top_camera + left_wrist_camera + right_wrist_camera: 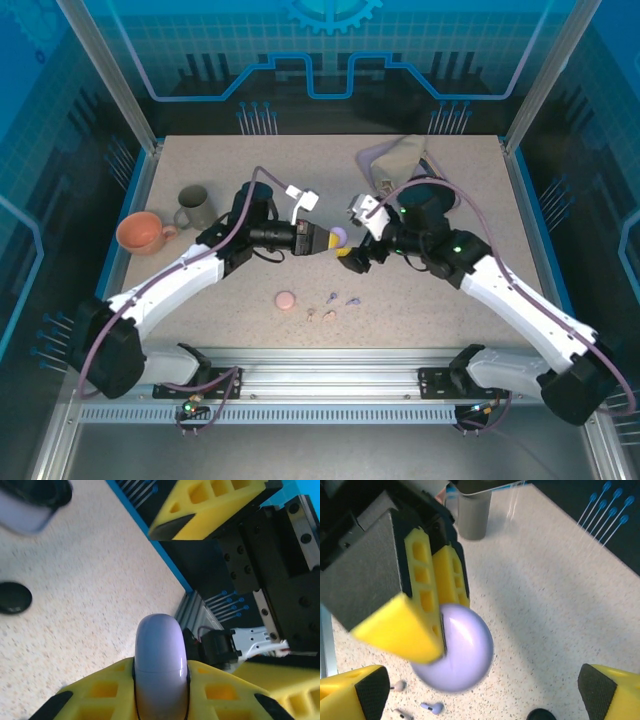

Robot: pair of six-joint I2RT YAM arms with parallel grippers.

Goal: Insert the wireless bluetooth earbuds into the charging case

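My left gripper (325, 240) (160, 705) is shut on a closed lavender charging case (339, 236) (160, 665) (457, 655), held above the table's middle. My right gripper (355, 258) (485, 695) faces it from the right, open wide with nothing between its fingers; the case hangs just beyond its fingertips (365, 687). On the table below lie tiny earbuds: a lavender one (432, 708) (352, 300), a pale pink one (397, 685) (328, 313), and others (312, 315) (333, 297). A closed pink case (286, 299) sits left of them.
An orange mug (145, 232) and a grey mug (196, 207) (472, 512) stand at the left. A beige cloth pouch (405, 155) lies at the back. A black round case (12, 597) rests on the table. The rail (320, 380) runs along the near edge.
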